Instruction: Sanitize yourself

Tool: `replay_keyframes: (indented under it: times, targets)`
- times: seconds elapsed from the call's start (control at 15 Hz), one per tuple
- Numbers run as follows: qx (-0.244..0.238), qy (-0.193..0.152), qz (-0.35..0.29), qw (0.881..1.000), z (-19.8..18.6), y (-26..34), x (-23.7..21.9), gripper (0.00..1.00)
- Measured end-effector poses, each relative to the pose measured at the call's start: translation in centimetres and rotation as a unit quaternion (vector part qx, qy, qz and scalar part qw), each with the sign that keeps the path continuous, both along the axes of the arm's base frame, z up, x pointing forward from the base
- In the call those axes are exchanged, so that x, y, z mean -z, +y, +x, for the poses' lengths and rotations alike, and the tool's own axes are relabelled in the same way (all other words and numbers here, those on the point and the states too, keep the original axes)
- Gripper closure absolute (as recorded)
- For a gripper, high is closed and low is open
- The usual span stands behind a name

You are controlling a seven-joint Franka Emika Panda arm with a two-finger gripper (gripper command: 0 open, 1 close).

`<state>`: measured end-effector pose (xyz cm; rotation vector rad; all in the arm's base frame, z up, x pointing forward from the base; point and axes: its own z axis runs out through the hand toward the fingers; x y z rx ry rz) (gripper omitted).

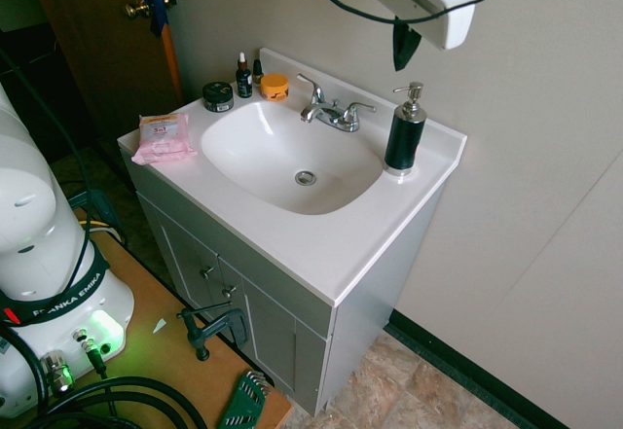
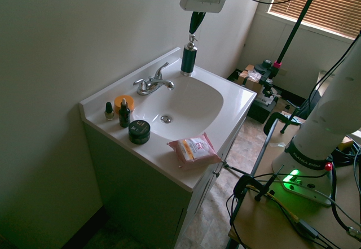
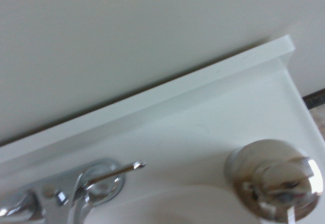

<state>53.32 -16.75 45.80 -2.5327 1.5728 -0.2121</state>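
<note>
Above soap dispenser (image 1: pixel 405 129), at sink's (image 1: pixel 243 161) two o'clock corner: gripper (image 1: pixel 402 48), jaws closed, empty, pointing down.

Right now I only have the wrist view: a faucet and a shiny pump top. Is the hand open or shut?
Observer: Shut. The hand points down with its dark fingers together.
Operator: Is it touching the pump?
Observer: No. The first exterior view shows a gap between the fingertips and the pump below them.
Operator: Anything else on the counter?
Observer: A pink wipes pack lies at the other end, across the basin from the pump.
</note>
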Motion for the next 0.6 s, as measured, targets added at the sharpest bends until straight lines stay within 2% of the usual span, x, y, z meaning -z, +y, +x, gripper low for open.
replay_keyframes:
  times: [0.27, 0.6]
  targets:
    - [-0.066, 0.029, -0.031, 0.997, -2.0, 5.3, 3.8, 0.00]
    - [-0.098, 0.042, -0.051, 0.993, -2.8, 8.4, 6.7, 0.00]
